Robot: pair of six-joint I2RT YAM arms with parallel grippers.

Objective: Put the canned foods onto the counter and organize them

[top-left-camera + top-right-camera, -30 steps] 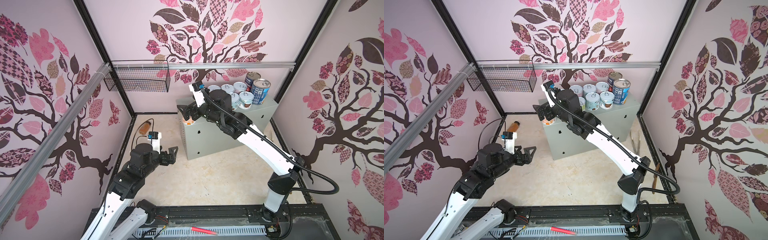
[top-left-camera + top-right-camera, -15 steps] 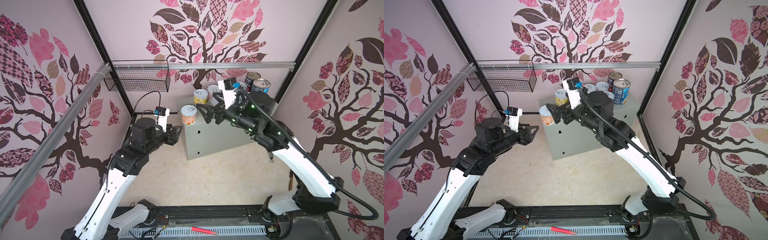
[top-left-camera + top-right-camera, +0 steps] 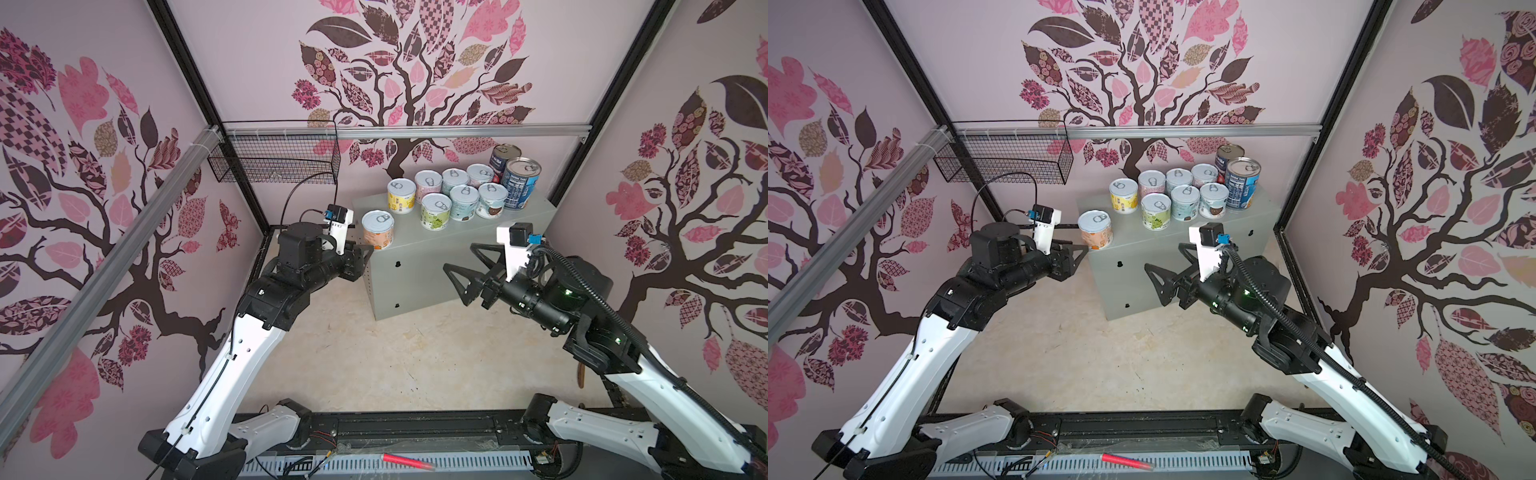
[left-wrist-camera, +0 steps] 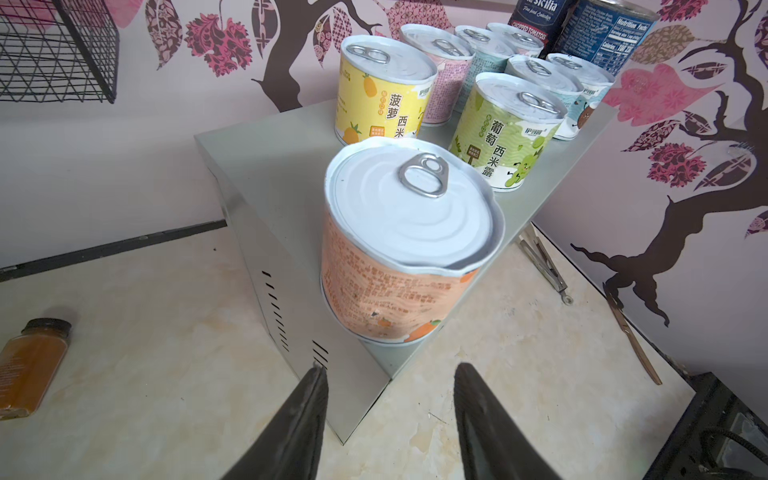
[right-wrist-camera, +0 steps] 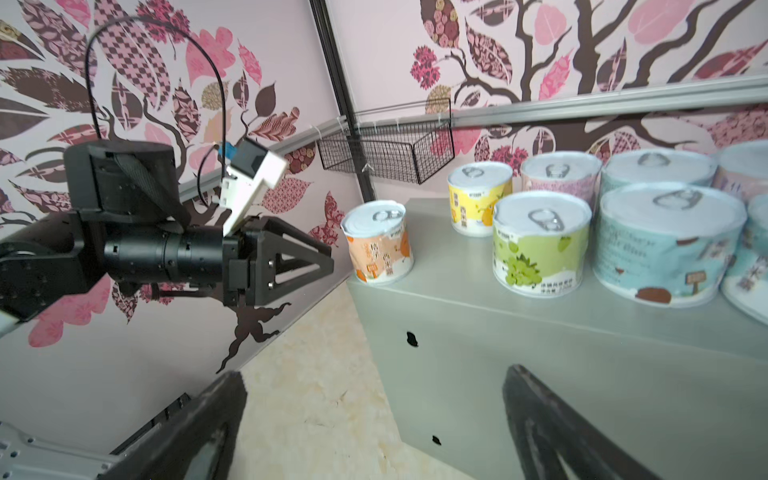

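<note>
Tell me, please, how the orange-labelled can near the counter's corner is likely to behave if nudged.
Short, wide and upright, the orange-labelled can probably slides rather than tips. It stands near the counter edge, so an outward push might drop it. It looks rigid.

Bright, even light fills the scene in both top views, no hard glare, only soft shadows on the floor point(image 3: 395, 361). The frame posts point(image 3: 183, 62) bow at the edges, wide-lens stretch. In the right wrist view the cans point(image 5: 665, 245) smear with blur; the left wrist view is crisp, jaws soft up close.
</note>
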